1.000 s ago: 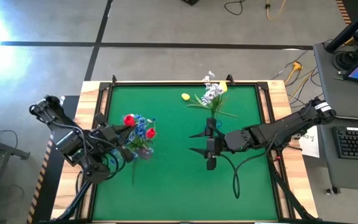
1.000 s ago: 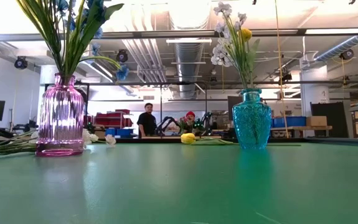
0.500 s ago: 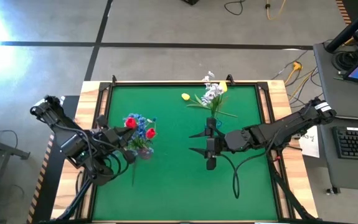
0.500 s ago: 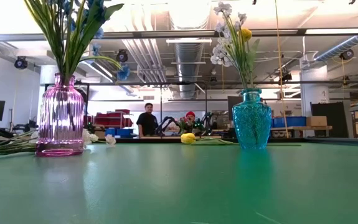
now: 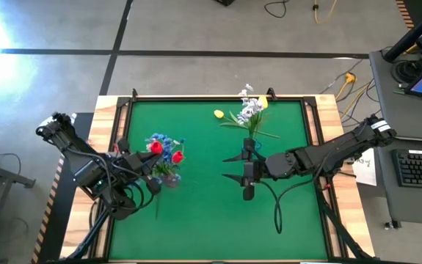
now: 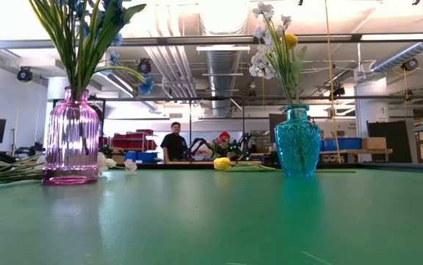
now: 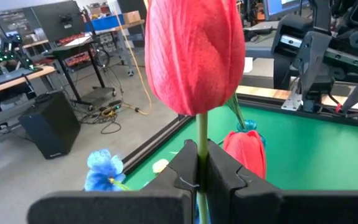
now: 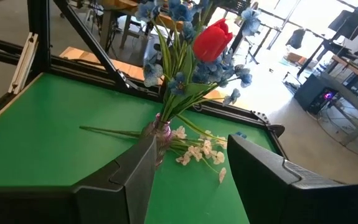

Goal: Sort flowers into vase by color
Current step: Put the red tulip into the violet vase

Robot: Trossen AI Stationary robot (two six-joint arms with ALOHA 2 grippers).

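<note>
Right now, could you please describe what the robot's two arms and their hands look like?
Both arms are dark, jointed and boxy. The left arm has black cable loops hanging beside it; the right arm has a white patch near its base and a black cable trailing onto the green mat. The left hand and the right hand have flat, matte black, angular fingers.

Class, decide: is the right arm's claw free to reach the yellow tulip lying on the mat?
Probably yes: the right claw is open and empty, but the teal vase stands between it and the yellow tulip.
</note>
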